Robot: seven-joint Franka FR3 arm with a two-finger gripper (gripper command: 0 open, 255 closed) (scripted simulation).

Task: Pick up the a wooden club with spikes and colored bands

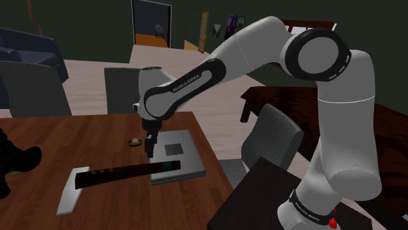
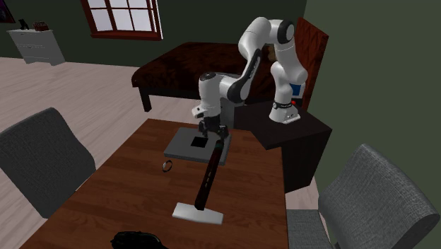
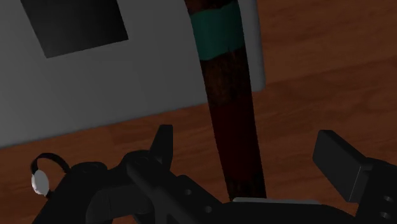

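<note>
We see the pincer (image 3: 251, 145) wide open, with its two black fingers (image 3: 162, 143) standing far apart. The club (image 3: 232, 114) lies between them, but neither finger touches it (so it is not held). The club is long and dark, with a green-blue band (image 3: 216, 32) round it. It lies on the brown table (image 1: 98, 140), and the pincer hangs just over one end of it. Near that end the club crosses the edge of a flat grey slab (image 1: 186, 157) that has a dark square on it. The other end, toward the shoulder view's left, rests on a lighter flat piece (image 1: 67, 196). A small ring (image 1: 135, 141) lies on the table near the slab. Grey chairs (image 1: 33, 88) stand at the table's far side.
</note>
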